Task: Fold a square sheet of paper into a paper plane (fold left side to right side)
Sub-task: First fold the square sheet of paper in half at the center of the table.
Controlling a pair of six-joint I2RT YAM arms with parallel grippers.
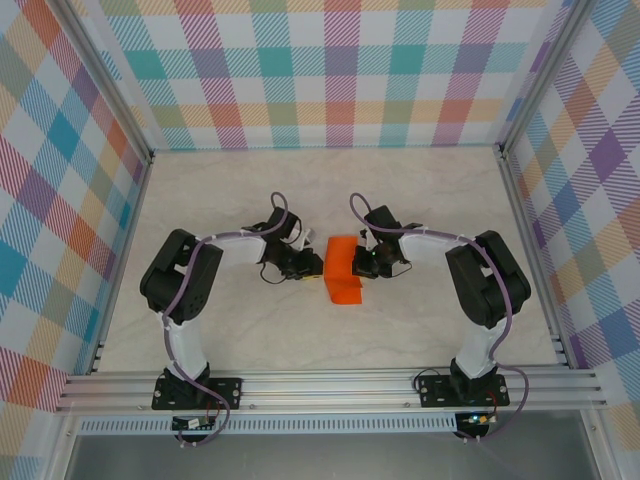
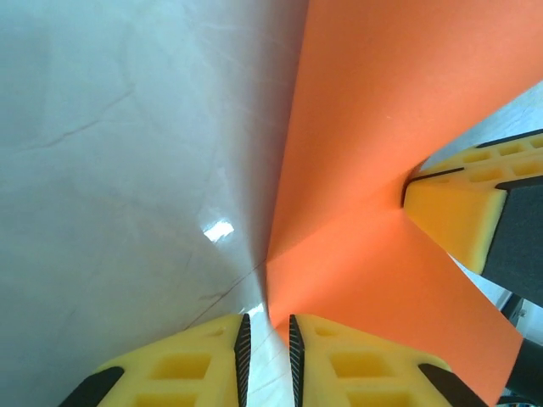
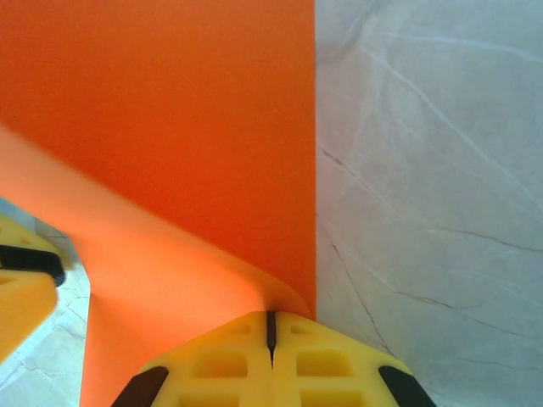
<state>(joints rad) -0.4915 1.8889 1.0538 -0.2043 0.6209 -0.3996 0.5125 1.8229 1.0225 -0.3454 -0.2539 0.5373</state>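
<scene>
Paper (image 3: 170, 127), wrist-view curl seemingly in right jaws

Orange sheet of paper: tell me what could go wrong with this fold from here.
1. The right gripper is shut on just the edge of the square sheet of paper, which bends in a loose curl; a pull might slip it free or tear it.
2. The left gripper has jaws slightly apart, table visible between them, so it probably pins nothing; the sheet could slide and fold skewed.
</scene>
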